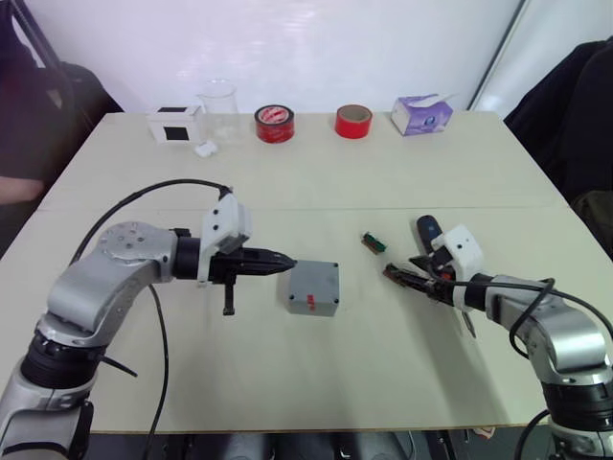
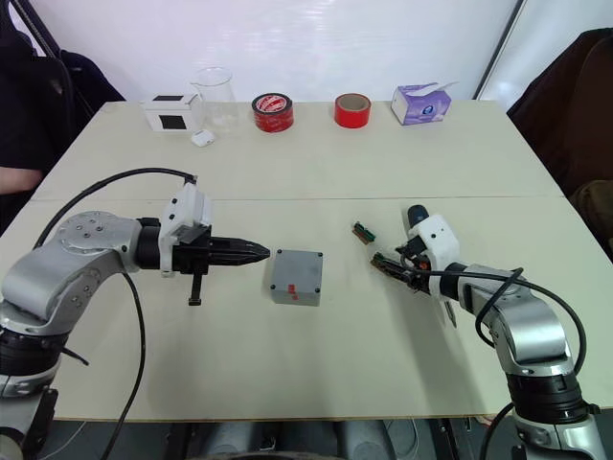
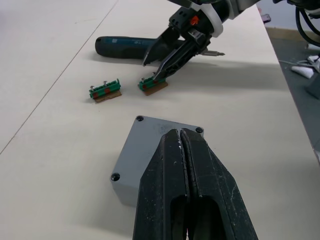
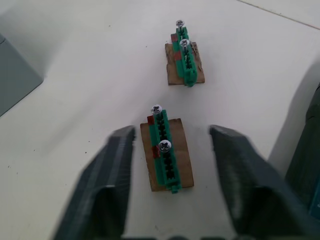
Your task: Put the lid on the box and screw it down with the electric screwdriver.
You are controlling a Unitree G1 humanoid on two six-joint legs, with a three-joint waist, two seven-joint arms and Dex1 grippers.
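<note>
The grey box [image 1: 314, 287] stands mid-table with the lid [image 3: 140, 150] on top, corner holes showing and a red mark on its near side. My left gripper [image 1: 287, 260] is shut with nothing in it, its tip at the box's left edge. My right gripper [image 4: 172, 131] is open, and its fingers straddle a small green block with two screws [image 4: 165, 150] without touching it. A second green screw block [image 4: 186, 61] lies just beyond. The electric screwdriver [image 1: 428, 228] lies on the table right behind the right gripper.
Along the far edge stand a white box with a black square [image 1: 175, 125], a clear beaker [image 1: 218, 105], two red tape rolls [image 1: 275, 124] [image 1: 353, 121] and a purple tissue box [image 1: 422, 114]. Dark clothing hangs at both sides.
</note>
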